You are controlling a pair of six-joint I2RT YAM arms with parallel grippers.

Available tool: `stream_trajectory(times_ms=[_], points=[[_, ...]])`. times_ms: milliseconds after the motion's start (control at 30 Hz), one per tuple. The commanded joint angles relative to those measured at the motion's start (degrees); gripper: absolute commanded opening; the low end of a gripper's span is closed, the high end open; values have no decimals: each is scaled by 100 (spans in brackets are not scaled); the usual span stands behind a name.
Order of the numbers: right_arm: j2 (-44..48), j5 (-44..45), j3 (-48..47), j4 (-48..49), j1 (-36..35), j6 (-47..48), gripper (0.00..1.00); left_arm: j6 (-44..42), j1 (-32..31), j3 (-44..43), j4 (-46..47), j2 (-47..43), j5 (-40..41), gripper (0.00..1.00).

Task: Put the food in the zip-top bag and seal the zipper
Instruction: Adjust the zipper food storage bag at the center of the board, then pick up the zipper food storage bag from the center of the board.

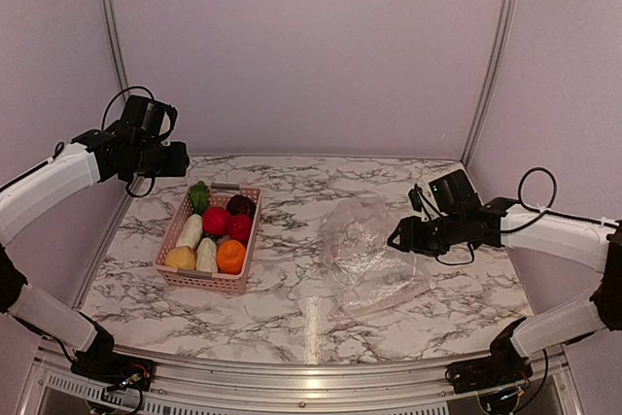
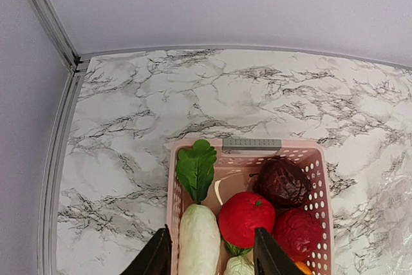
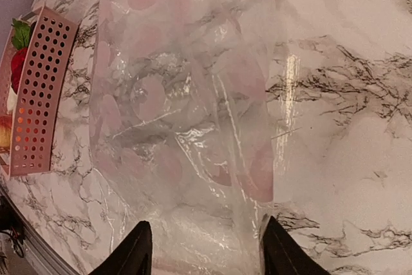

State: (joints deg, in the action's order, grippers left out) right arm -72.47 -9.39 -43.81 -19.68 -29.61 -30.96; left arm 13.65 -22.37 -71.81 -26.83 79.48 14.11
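- Spread black fingers of the right gripper (image 3: 206, 259) are seen at the bottom of the right wrist view, with the near edge of the zip-top bag (image 3: 180, 107) lying between them. Nothing is seen to be pinched.
- To the right of the pink basket (image 2: 252, 143), and apart from it, the bag is laid flat and crumpled on the marble table (image 1: 292, 308). No food is seen inside it.
- All of the food (image 1: 216, 221) is judged to be inside the basket: a white radish (image 2: 198, 243) with green leaves, red round pieces (image 2: 246, 217), a dark brown piece (image 2: 283, 181), an orange (image 1: 230, 257) and a yellow fruit (image 1: 180, 258).
- Above the far left of the basket the left gripper (image 2: 211, 259) is held with its fingers parted, and nothing is gripped.
- The task is judged to be at its start: no piece has been moved, the mouth has not been held open, and the sealing is left to do.
- The zipper cannot be made out among the glare and creases, so whether the mouth is open cannot be told.
- The basket's wall and the tight packing of the pieces may hinder a grasp. The limp, collapsed bag may hinder filling.
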Motion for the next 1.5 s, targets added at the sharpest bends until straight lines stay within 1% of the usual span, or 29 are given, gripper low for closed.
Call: stream_trajectory(times_ms=[0, 33, 133, 200, 333, 400, 500, 533, 600, 667, 700, 933, 1067, 1233, 1467], points=[[33, 219, -733, -1340, -89, 339, 58, -53, -312, 10, -8, -77, 319, 46], [124, 369, -884, -1614, -155, 515, 58, -132, -417, 88, 113, -161, 416, 47], [355, 761, -1280, -2250, -463, 975, 58, -481, -795, 317, 394, -328, 1066, 51], [445, 771, -1336, -2395, -743, 1131, 54, -520, -870, 402, 467, -365, 1186, 51], [351, 493, -1086, -2311, -1276, 1172, 41, -448, -874, 449, 511, -330, 1136, 52], [186, 307, -992, -2277, -1555, 1182, 37, -453, -874, 440, 540, -306, 1011, 52], [-172, 105, -1058, -2326, -1953, 1417, 34, -703, -889, 550, 748, -370, 599, 51], [-327, 147, -1157, -2484, -2070, 1598, 34, -806, -906, 606, 817, -397, 544, 51], [-681, 402, -1432, -2791, -2336, 1869, 39, -870, -918, 665, 861, -411, 509, 52], [-1071, 856, -1665, -3048, -2714, 2163, 47, -879, -918, 698, 864, -404, 477, 52], [-1249, 1254, -1765, -3179, -2905, 2260, 49, -866, -918, 722, 872, -413, 443, 52], [-2263, 2079, -2386, -3601, -3670, 2491, 51, -858, -918, 958, 960, -612, 425, 52], [-2656, 2560, -2582, -3793, -3877, 2471, 55, -889, -918, 1053, 961, -709, 460, 52], [-2907, 2909, -2622, -3866, -3882, 2373, 56, -865, -918, 1089, 957, -748, 418, 52], [-3164, 3100, -2668, -3912, -3886, 2374, 51, -732, -918, 1183, 949, -846, 302, 52]])
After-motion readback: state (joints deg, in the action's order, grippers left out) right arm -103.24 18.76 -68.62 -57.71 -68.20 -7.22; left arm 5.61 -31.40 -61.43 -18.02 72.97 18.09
